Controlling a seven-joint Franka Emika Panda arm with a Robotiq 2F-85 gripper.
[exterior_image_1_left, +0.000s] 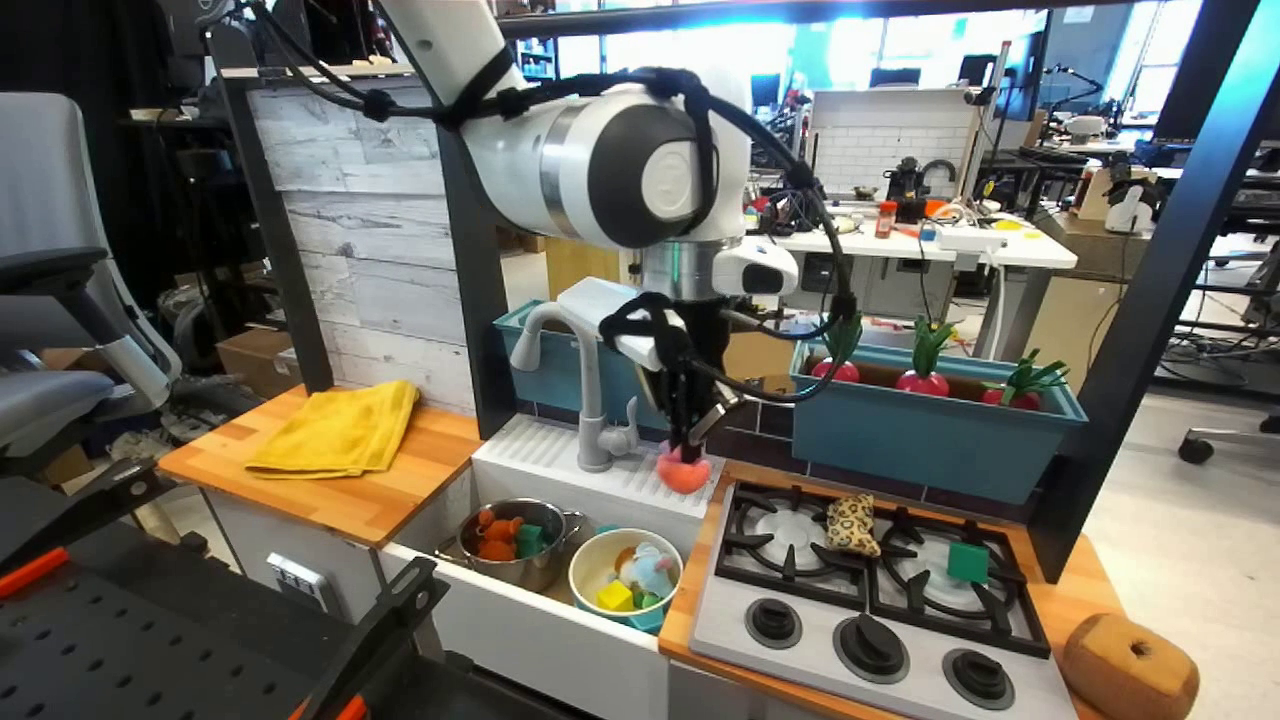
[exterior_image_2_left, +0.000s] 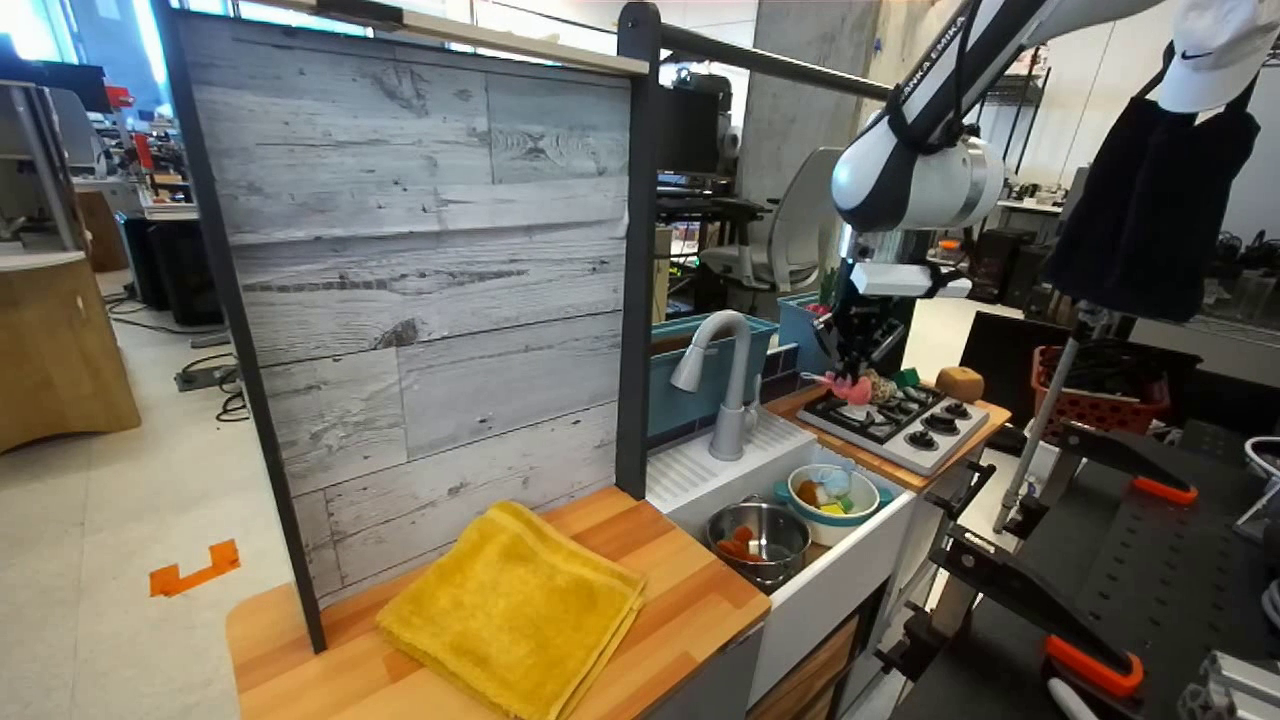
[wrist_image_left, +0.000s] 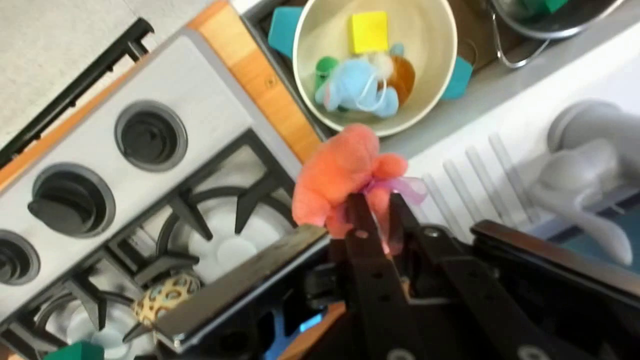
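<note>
A pink-orange plush toy (wrist_image_left: 332, 175) with a sheer purple ribbon (wrist_image_left: 410, 189) is pinched in my gripper (wrist_image_left: 376, 199), part of it squeezed between the narrow black fingertips. In both exterior views the gripper (exterior_image_1_left: 688, 452) points downward and the plush (exterior_image_1_left: 684, 474) hangs at its tips, near the seam between the sink's ribbed drainboard (exterior_image_1_left: 630, 478) and the stove. It appears held above the surfaces; the exact height is hard to tell. Beyond the plush in the wrist view lies a cream pot (wrist_image_left: 425, 30) containing a blue plush (wrist_image_left: 357, 82), a yellow block (wrist_image_left: 370, 32) and other small items.
A grey faucet (exterior_image_1_left: 590, 400) stands upright beside the gripper. The sink also holds a steel pot (exterior_image_1_left: 540, 575) with orange and green items. On the stove (exterior_image_1_left: 740, 580) lie a leopard-print toy (exterior_image_1_left: 852, 525) and a green block (exterior_image_1_left: 967, 562). Blue planters (exterior_image_1_left: 930, 445) line the back; a yellow towel (exterior_image_1_left: 340, 430) covers the counter.
</note>
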